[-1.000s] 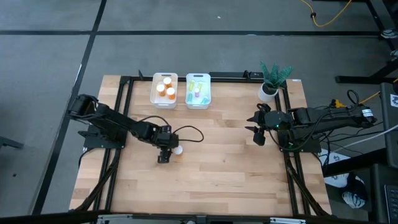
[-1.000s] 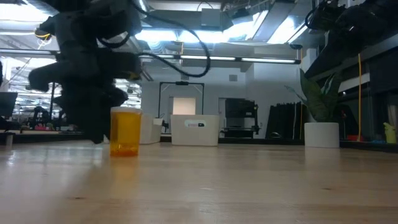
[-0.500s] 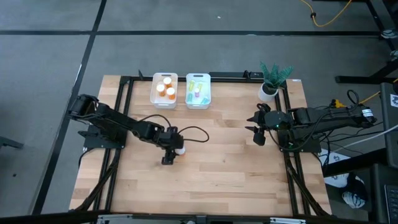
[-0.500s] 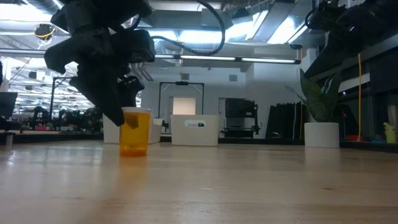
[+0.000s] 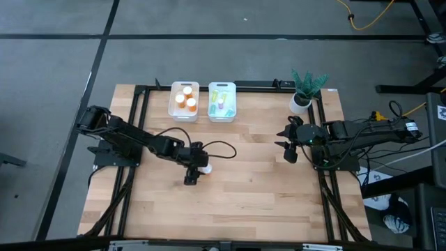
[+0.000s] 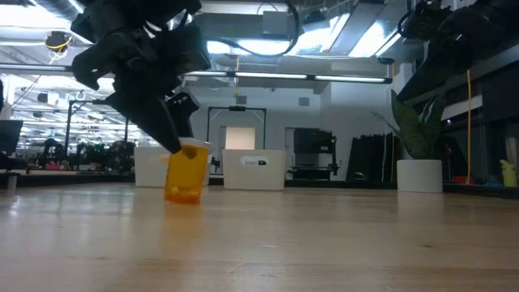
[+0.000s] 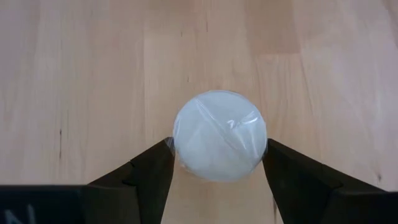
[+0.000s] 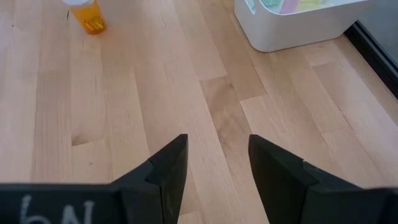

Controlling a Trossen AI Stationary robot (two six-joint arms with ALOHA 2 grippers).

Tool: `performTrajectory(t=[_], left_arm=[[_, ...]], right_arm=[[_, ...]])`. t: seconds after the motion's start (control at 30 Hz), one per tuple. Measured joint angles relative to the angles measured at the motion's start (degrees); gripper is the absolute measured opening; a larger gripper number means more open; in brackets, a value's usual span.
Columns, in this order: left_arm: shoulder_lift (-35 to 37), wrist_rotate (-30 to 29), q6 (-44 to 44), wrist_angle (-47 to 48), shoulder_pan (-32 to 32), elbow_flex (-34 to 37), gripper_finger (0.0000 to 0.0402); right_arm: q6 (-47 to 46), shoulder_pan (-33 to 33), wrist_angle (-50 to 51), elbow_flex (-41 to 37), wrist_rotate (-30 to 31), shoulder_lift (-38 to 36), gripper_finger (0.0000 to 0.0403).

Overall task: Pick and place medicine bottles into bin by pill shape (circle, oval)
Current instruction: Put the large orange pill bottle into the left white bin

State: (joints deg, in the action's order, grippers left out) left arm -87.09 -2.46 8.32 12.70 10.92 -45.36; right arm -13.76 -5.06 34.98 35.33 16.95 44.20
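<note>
The left arm is reaching across the wooden table [image 5: 279, 202], its left gripper [image 7: 217, 163] pointing down with both fingers [image 7: 149, 177] pressing the sides of an orange medicine bottle [image 6: 186, 172]. The right arm is waiting at the table's right edge, its right gripper [image 8: 214, 163] holding its fingers apart.

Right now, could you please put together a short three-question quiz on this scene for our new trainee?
1. True or false: the left gripper is shut on the orange bottle.
2. The orange bottle in the low view is: A) tilted, B) lying flat, C) inside a bin.
3. Fill in: the right gripper holds ____.

Key: 1 true; its fingers press both sides of the white cap. 2 A. 3 nothing; it waits open near the potted plant.
</note>
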Motion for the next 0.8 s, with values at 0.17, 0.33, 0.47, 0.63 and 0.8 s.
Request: performTrajectory(t=[0.17, 0.33, 0.47, 0.63, 0.8], left_arm=[[0.0, 0.0, -1.4, -2.3, 0.0, 0.0, 0.0231], [0.0, 0.0, -1.4, -2.3, -0.1, 0.0, 0.0231], [0.0, 0.0, -1.4, -2.3, -0.1, 0.0, 0.0231], [0.0, 0.0, -1.5, -3.0, -0.1, 0.0, 0.0231], [0.0, 0.0, -1.3, -3.0, -0.1, 0.0, 0.0231]], right_arm=[[-0.1, 0.0, 0.0, 0.0, 0.0, 0.0, 0.0171], [-0.2, 0.0, 0.0, 0.0, 0.0, 0.0, 0.0171], [-0.2, 0.0, 0.0, 0.0, 0.0, 0.0, 0.0171], [-0.2, 0.0, 0.0, 0.0, 0.0, 0.0, 0.0171], [-0.2, 0.0, 0.0, 0.0, 0.0, 0.0, 0.0171]])
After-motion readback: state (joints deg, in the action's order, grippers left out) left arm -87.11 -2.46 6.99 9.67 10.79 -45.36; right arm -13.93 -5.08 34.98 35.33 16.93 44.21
